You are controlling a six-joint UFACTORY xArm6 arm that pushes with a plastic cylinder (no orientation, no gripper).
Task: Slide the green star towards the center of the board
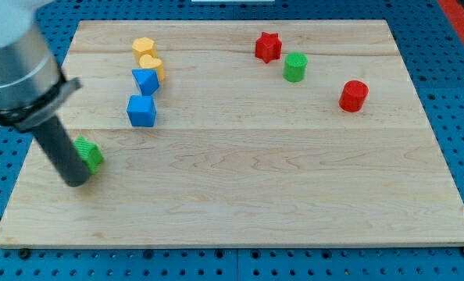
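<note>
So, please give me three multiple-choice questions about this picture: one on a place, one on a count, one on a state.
1. Where is the green star?
A. near the board's left edge
B. at its centre
C. at the view's top right

2. How many red blocks are there?
A. one
B. two
C. four

3. My tip is:
A. beside the green star
B. among the blue blocks
C. off the board

Answers: 1 A, it lies far left on the board. 2 B, a red star and a red cylinder. 3 A, the rod partly covers the star.
</note>
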